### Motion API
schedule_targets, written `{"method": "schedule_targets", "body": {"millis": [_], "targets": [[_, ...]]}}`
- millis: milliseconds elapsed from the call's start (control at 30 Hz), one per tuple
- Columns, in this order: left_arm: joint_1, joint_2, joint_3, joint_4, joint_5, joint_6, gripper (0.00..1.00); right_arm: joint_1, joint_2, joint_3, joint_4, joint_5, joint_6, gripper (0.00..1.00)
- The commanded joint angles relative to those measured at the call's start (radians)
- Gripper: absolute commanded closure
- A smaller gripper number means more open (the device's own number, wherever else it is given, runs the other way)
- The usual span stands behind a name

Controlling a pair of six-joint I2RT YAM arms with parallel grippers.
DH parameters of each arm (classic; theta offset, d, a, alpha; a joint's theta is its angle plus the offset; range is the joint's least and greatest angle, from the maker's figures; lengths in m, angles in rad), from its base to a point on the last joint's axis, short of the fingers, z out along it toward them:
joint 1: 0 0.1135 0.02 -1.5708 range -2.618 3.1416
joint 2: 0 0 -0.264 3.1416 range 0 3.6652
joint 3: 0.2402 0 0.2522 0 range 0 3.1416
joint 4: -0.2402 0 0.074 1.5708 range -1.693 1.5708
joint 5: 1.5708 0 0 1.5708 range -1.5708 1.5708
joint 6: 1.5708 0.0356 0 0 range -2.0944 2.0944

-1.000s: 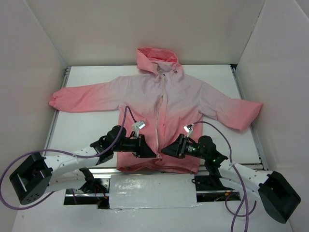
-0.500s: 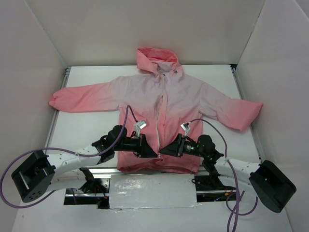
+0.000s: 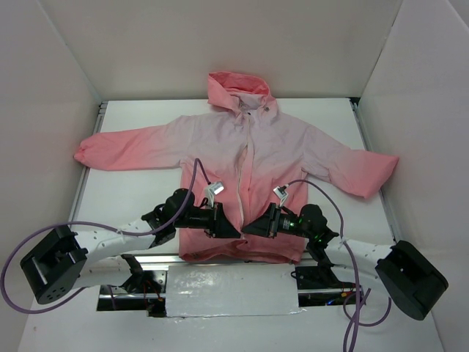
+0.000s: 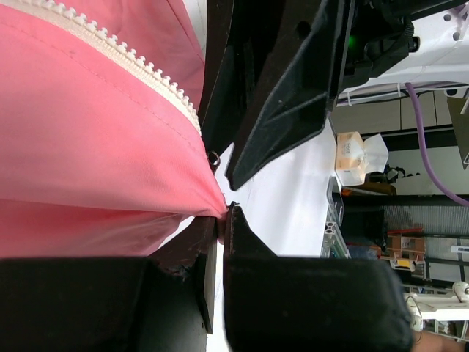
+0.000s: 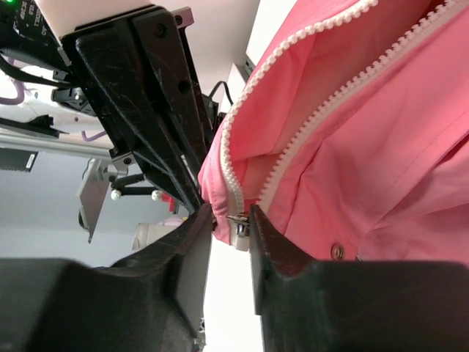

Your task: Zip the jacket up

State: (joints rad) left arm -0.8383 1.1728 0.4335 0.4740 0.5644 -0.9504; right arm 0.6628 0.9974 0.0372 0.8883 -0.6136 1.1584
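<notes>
**Hooded rain jacket (image 3: 282, 147), front up on a white desk (image 3: 132, 196); left pincer (image 3: 231, 230) and right pincer (image 3: 248, 229) tip to tip at its hem.**

Thin, smooth fabric, pale pink at the chest and coral at the cuffs, hem and hood (image 3: 236, 88). The sleeves are spread wide, and a pale zipper (image 3: 245, 165) runs down the front. Left pincer: the overhead view gives only a black wedge at mid-hem, but its wrist view shows the jaws clamped on a corner of coral fabric below a row of chunky white teeth (image 4: 132, 62). Right pincer: only its wrist view shows two tooth rows converging on a small metal slider (image 5: 238, 220), which sits in the narrow gap between blunt black fingers (image 5: 192, 253). Whether they pinch it, I cannot tell. A round metal snap (image 5: 336, 251) sits just beside it.
</notes>
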Motion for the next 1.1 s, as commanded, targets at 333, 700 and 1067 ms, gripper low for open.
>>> {"method": "schedule_targets", "body": {"millis": [333,700,1067], "targets": [[0.005,0.011,0.048,0.072,0.035,-0.01,1.0,-0.006,0.03,-0.008,0.081,-0.008,-0.009,0.96],[0.013,0.024,0.071,-0.004,0.049,-0.01,1.0,-0.006,-0.009,0.019,0.032,0.057,-0.051,1.0],[0.011,-0.025,0.068,-0.143,0.104,0.03,1.0,-0.054,-0.003,0.162,-0.04,0.161,-0.141,1.0]]}}
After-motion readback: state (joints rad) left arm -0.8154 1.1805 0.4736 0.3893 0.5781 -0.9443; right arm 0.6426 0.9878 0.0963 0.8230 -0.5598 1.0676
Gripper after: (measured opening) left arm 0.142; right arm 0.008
